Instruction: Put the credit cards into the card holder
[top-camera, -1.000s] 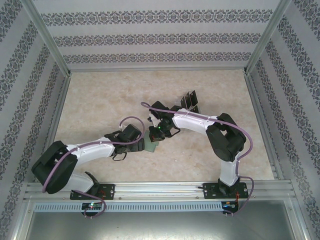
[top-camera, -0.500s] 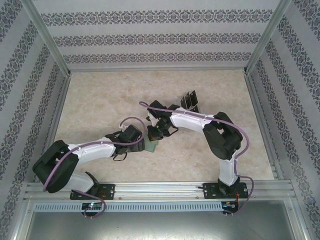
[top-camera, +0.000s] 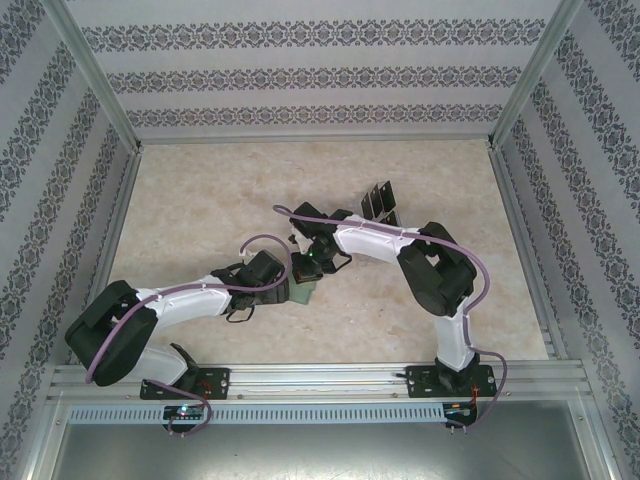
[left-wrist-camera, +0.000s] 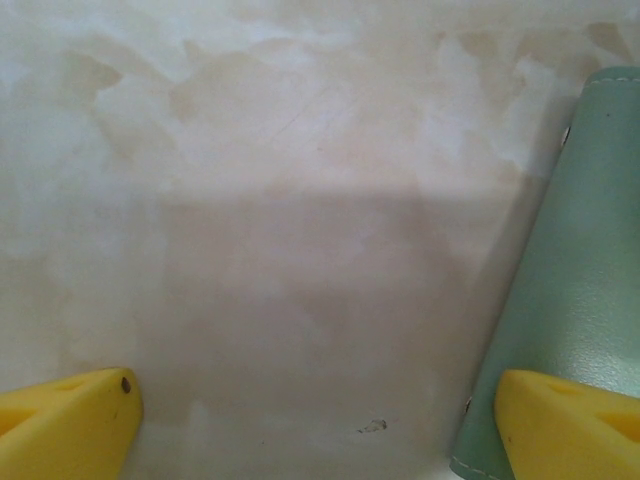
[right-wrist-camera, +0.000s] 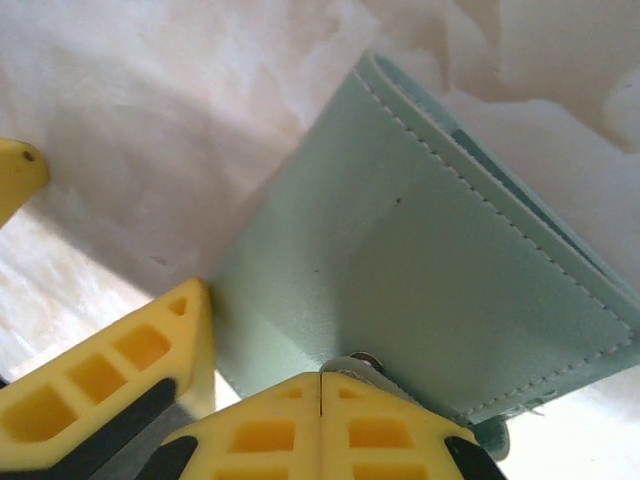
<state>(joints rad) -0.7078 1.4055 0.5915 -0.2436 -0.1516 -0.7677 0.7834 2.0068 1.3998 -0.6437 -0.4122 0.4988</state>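
Note:
The sage-green card holder (top-camera: 306, 293) lies on the table between both grippers. My right gripper (right-wrist-camera: 320, 378) is shut, its yellow tips together over the strap of the card holder (right-wrist-camera: 420, 260) by a metal snap (right-wrist-camera: 356, 362). My left gripper (left-wrist-camera: 315, 392) is open wide just above the table. Its right finger (left-wrist-camera: 565, 420) rests over the card holder (left-wrist-camera: 590, 270) and its left finger (left-wrist-camera: 70, 425) is over bare table. Black credit cards (top-camera: 379, 198) stand in a clear slotted tray behind the right arm.
The slotted tray (top-camera: 386, 211) sits just beyond the right forearm (top-camera: 375, 240). Aluminium frame rails (top-camera: 520, 215) and patterned walls bound the marble-look table (top-camera: 200, 200) on three sides. Both arms meet near the centre, with the left gripper's fingers (right-wrist-camera: 120, 375) close beside the right gripper.
The right arm has shifted slightly left, its gripper staying shut by the card holder. The left arm and its open gripper have hardly moved.

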